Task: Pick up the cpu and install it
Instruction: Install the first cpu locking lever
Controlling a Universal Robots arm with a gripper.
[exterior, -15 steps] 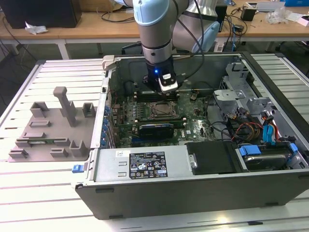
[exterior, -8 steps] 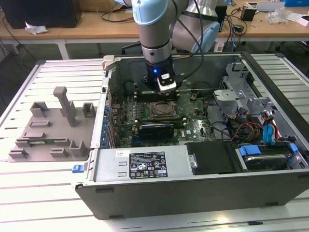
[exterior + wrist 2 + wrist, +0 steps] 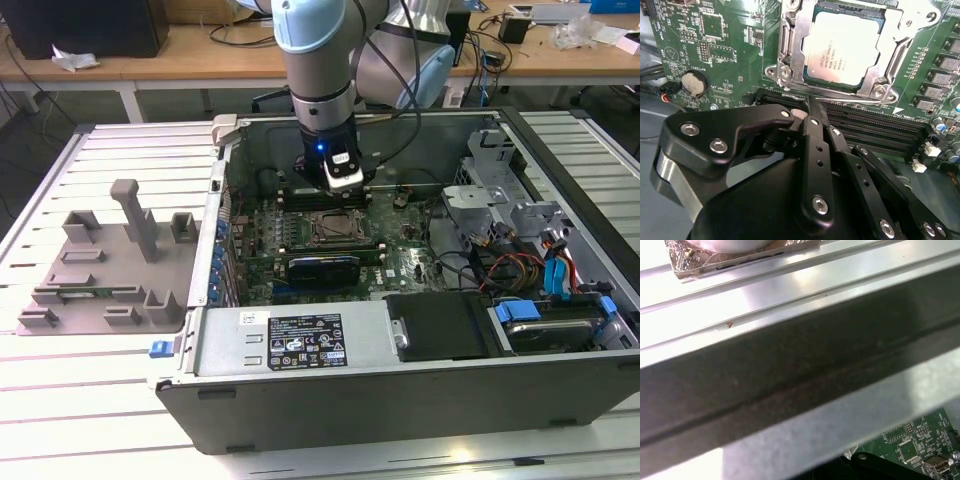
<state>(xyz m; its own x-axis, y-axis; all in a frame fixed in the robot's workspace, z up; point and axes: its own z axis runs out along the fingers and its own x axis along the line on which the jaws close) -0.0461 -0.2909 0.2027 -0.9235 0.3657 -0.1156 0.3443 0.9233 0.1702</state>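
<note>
Fingers: the gripper (image 3: 807,106) is pressing its black fingers (image 3: 811,125) together at the tips and is gripping nothing.
Gripper position: it is hanging inside the open computer case (image 3: 400,400), low over the memory slots (image 3: 875,125) and just beside the socket frame (image 3: 788,60). It is not touching the cpu (image 3: 842,47).
Cpu: it is lying flat inside the socket frame with its silvery top facing up, and the metal frame is surrounding it on all sides.
Computer case: it is lying on its side on the counter (image 3: 100,400) with the open side up, holding the green motherboard (image 3: 730,50), cables and drives.
Tray: the grey tray (image 3: 110,270) with upright posts is sitting on the counter just beside the case, on the exterior view's left.
</note>
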